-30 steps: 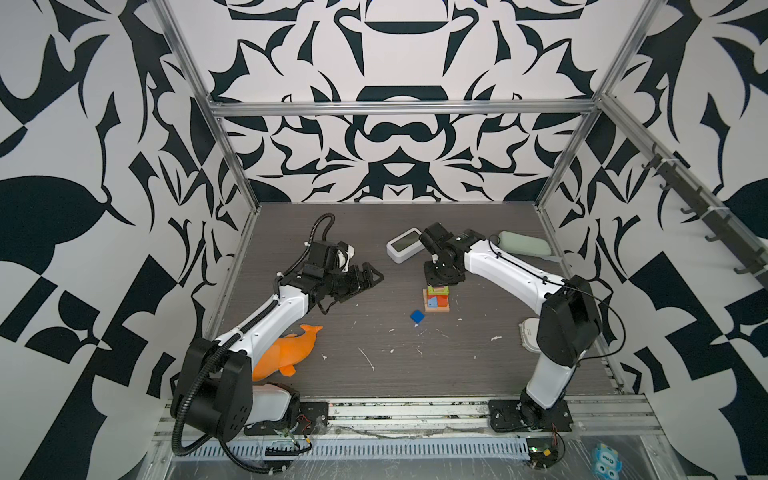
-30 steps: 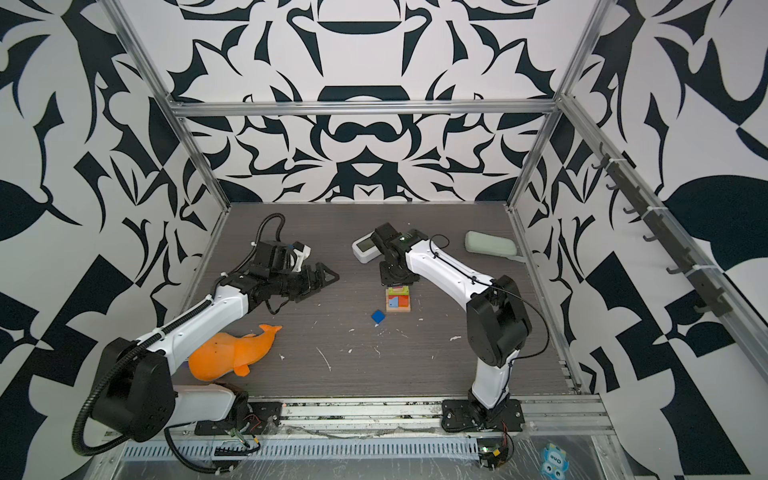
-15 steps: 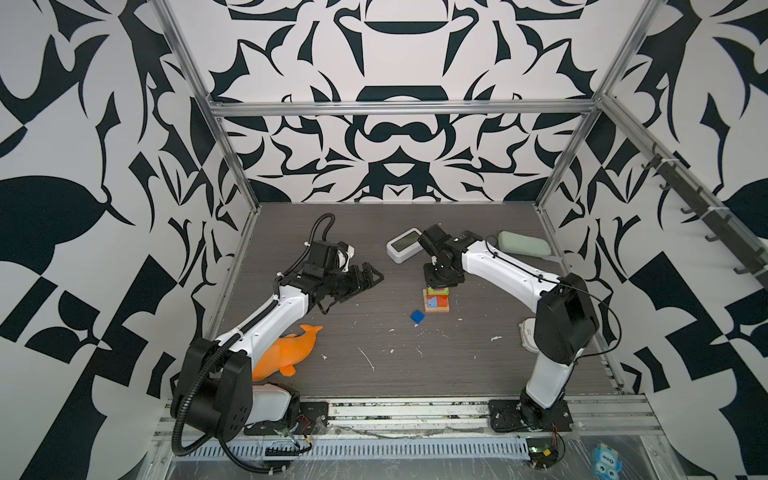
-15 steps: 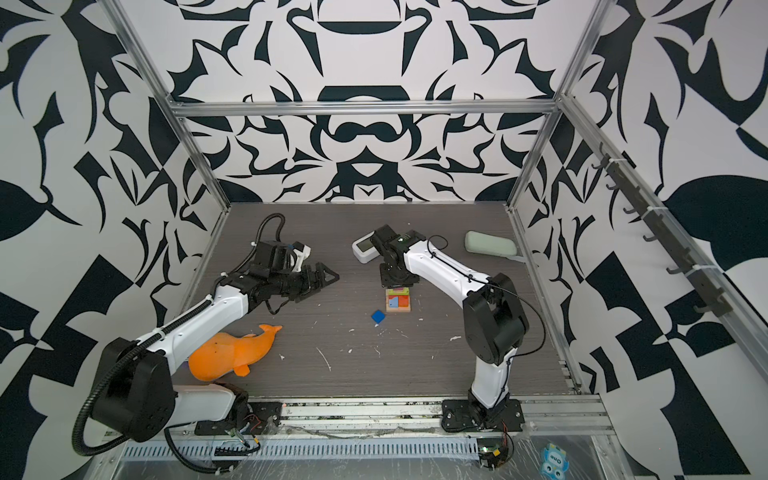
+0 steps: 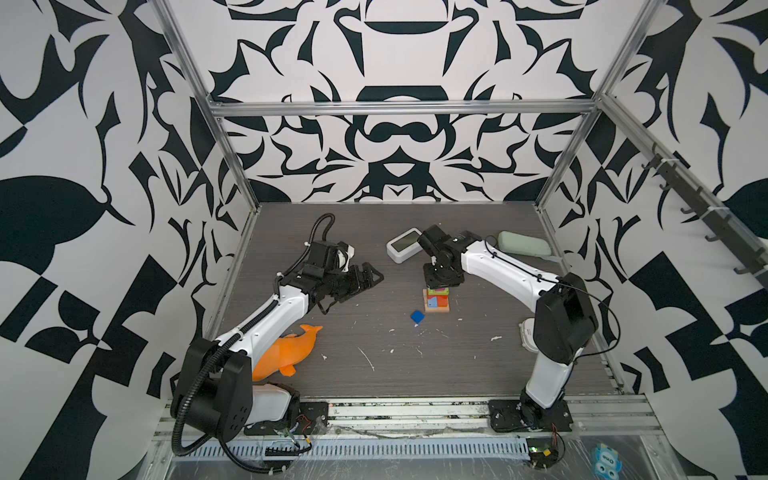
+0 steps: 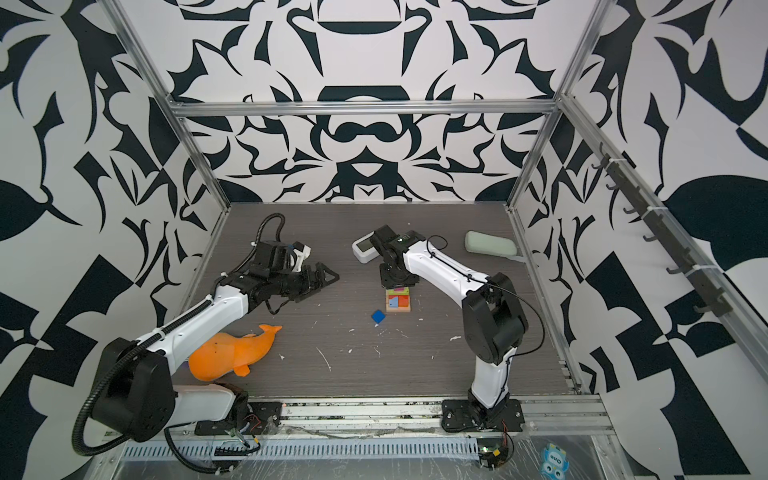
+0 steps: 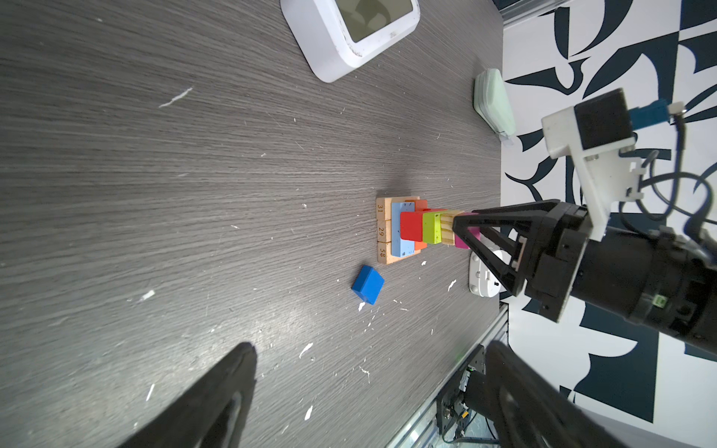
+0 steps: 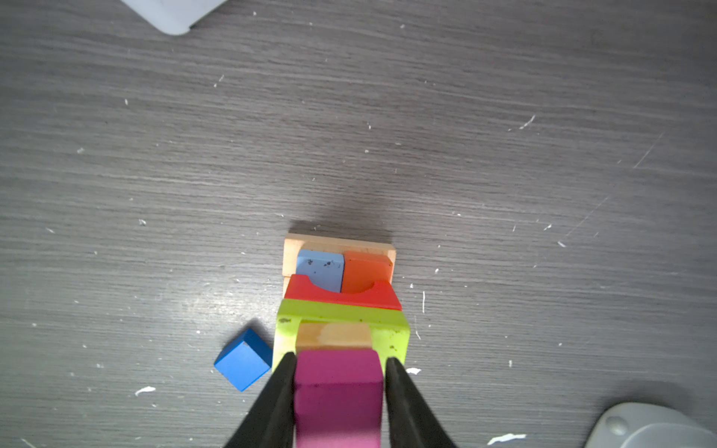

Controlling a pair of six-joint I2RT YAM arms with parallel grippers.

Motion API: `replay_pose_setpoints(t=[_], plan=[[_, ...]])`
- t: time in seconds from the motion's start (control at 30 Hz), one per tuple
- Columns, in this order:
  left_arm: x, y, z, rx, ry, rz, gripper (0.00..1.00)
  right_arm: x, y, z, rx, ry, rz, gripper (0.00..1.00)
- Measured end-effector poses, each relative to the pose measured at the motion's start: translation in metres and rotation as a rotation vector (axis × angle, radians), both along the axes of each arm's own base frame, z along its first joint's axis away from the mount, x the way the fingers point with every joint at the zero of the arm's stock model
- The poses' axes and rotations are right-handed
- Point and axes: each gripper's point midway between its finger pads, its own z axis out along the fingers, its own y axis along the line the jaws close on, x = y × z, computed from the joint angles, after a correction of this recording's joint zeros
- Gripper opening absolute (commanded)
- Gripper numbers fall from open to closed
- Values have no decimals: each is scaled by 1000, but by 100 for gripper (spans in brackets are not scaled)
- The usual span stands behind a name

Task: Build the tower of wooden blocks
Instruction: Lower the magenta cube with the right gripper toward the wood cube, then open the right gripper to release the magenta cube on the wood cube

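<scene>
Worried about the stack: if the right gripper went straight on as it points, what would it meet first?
The right gripper points down; its jaws flank the magenta wooden cube, so likely the lime green wooden block first.

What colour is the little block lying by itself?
The block is blue, clearest in the left wrist view.

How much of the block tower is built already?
Most of it. The tower stands stacked: tan bars below, coloured blocks above. In hand: the right hand flanks the magenta cube on top; I cannot tell if it grips. To do: the dark blue cube lies on the table beside the tower.
</scene>
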Motion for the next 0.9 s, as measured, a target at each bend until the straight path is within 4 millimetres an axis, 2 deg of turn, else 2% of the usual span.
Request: replay_pose_setpoints(t=[0.23,0.5,0.73,0.9], plan=[[0,0,0,0,0,0,94,0,0,0,0,0,0,51],[0,0,0,1,1,0,94,0,0,3,0,-5,22,66],[1,-1,0,1,1,-1,94,-3,0,24,28,-46,59,74],[2,-3,2,1,-3,-5,94,-13,-7,40,48,-79,76,79]])
